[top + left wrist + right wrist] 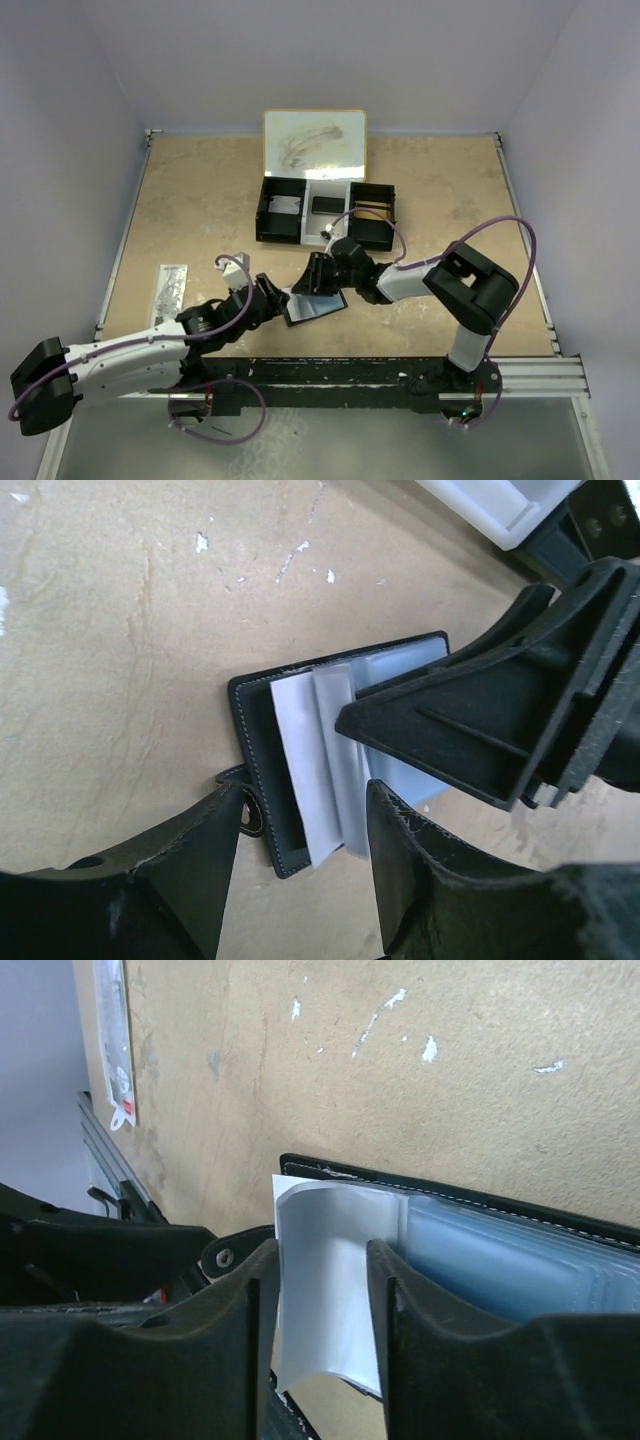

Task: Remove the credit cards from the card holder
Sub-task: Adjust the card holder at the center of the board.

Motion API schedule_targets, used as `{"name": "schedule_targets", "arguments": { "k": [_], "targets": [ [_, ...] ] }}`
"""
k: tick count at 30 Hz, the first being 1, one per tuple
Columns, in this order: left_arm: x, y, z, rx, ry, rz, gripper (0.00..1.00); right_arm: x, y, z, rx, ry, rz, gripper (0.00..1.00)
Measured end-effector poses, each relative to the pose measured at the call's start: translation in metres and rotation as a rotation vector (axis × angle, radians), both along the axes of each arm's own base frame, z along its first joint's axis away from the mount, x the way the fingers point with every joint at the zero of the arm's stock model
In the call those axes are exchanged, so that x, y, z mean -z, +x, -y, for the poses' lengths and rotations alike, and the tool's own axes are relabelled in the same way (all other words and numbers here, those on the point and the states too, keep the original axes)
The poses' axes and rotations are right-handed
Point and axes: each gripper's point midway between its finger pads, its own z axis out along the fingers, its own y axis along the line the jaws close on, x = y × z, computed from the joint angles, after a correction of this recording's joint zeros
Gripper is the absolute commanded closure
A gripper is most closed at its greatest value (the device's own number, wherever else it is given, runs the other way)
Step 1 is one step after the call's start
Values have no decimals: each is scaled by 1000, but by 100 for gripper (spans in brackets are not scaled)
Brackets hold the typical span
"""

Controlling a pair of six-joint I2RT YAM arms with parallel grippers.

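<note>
The card holder [318,308] lies open on the table between the two arms, black outside, with pale grey-blue sleeves inside [500,1260]. My right gripper [322,1250] reaches down onto it and is closing on a white leaf [330,1290], which bows upward between the two fingers. In the left wrist view, the right gripper's finger [450,720] lies across the holder's white leaves [300,770]. My left gripper [305,795] stands open over the holder's near edge, one finger beside the snap tab [250,815], holding nothing. From above, the left gripper [272,297] and right gripper [318,278] meet at the holder.
A black-and-white three-compartment tray [277,232] with its lid [314,143] raised stands behind the holder; its white corner [500,505] shows in the left wrist view. A printed packet [172,290] lies at the left. A metal rail [540,375] runs along the near edge.
</note>
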Motion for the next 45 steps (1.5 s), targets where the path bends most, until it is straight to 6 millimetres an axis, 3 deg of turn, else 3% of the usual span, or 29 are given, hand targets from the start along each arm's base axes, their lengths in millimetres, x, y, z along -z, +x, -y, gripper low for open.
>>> {"name": "schedule_targets", "arguments": {
  "k": [3,6,7,10,14,23,28,33,42,45],
  "targets": [
    [-1,-2,4,4,-66,7,51,5,-2,0,2,0,-5,74],
    [-10,-3,9,5,-136,23,52,9,-4,1,10,-7,-9,66],
    [-22,-1,17,17,-197,43,52,10,-5,0,13,-12,-7,60],
    [-22,-1,23,33,-210,39,52,7,-6,-2,10,-4,0,53],
    [-6,-2,27,46,-159,-4,55,-1,-11,-1,-1,3,17,52],
    [38,-13,16,58,43,-98,55,2,-16,8,-1,-36,-1,52],
    [42,-9,20,57,71,-91,71,-22,-13,19,31,-56,47,54],
    [45,-8,19,69,102,-82,84,-47,-3,43,112,-115,134,54],
    [47,-9,15,93,145,-72,92,-25,14,118,227,-313,136,50],
    [47,-10,13,101,157,-69,94,-17,15,134,232,-330,118,50]
  ]
}}
